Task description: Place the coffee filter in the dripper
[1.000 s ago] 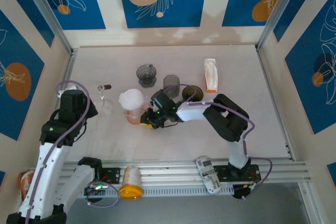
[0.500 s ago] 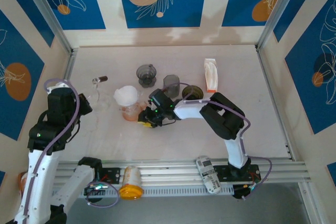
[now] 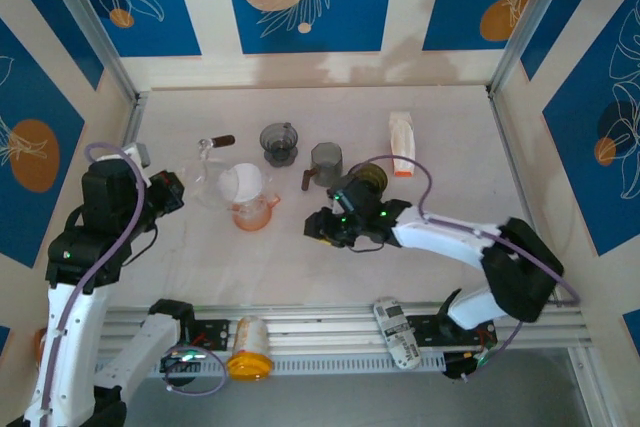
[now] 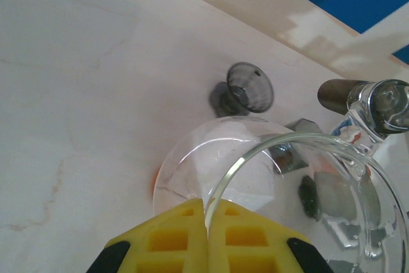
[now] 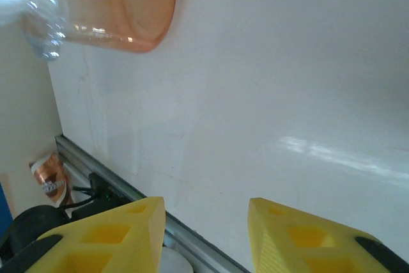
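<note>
Desk point(image 3: 440, 127): pale marbled top, walled in by cream panels with blue leaf prints; you have both arms over its near half.
Filter point(image 3: 243, 184): white and round, on top of the dripper point(image 3: 256, 215), left of the desk's middle. Your left wrist view shows it point(image 4: 211, 164) as a pale disc through the glass.
Dripper: orange and translucent, standing on the desk. Your right wrist view catches it point(image 5: 121, 4) at the top left.
Carafe point(image 3: 208, 179): clear glass with a brown stub at its far side, just left of the dripper. From above its rim overlaps the filter; you cannot tell whether they touch.
Left gripper point(image 3: 175, 191): clamped on the carafe's near rim. In the wrist view the glass rim point(image 4: 255, 151) runs down between the two yellow fingers point(image 4: 169, 238), which are pressed together on it point(image 4: 206, 208).
Right gripper point(image 3: 313, 228): released, jaws apart with nothing between them point(image 5: 206, 212), over bare desk to the right of the dripper and apart from it.
Far half: a grey funnel point(image 3: 280, 142), a grey cup point(image 3: 325, 159), a dark green cup and a white bottle point(image 3: 401, 142) stand in a loose row.
Near edge: a jar point(image 3: 247, 347) with an orange lid lies on the rail.
</note>
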You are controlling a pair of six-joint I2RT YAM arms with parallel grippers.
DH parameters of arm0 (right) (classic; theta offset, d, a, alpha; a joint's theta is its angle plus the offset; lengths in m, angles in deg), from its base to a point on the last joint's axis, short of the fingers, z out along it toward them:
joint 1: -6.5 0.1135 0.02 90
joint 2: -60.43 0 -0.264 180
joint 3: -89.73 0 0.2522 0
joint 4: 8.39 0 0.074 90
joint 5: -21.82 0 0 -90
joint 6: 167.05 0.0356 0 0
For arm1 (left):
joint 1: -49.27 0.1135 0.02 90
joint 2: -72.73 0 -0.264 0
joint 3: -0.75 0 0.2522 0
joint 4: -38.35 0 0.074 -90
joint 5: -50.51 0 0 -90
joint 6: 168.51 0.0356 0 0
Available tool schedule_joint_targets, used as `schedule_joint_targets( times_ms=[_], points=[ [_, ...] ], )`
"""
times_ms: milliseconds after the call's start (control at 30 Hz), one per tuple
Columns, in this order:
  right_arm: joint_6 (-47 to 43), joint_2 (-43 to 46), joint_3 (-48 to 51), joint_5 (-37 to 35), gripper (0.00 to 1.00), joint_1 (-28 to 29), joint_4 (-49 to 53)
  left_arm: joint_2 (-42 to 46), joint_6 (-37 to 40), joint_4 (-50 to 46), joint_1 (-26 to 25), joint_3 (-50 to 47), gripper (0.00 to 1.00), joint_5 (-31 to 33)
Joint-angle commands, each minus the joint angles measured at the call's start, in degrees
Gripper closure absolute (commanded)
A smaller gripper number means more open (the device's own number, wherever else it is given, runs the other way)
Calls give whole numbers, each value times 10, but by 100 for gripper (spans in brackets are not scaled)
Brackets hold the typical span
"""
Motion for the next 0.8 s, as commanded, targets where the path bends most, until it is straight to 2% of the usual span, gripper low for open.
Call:
schedule_joint_targets(
  times_ms=[0,100,167,333,500,600,767],
  points=[
    [-41,67,16,-72,60,-23,97,12,-34,55,-16,3,100,-45],
    [-59,130,26,-98,60,-52,139,13,-43,65,-54,-7,100,-29],
    [-68,167,32,-110,60,-72,164,5,-46,74,-100,-11,100,2],
    [-77,235,46,-122,60,-113,207,-49,-47,102,-278,-3,100,131],
    [-98,292,36,-163,60,-143,272,-133,-41,142,-421,-4,100,206],
    [-116,330,27,-188,60,-159,310,-192,-51,165,-460,-24,100,203],
    [-134,379,24,-199,59,-179,345,-268,-73,223,-483,-72,100,175]
  ],
)
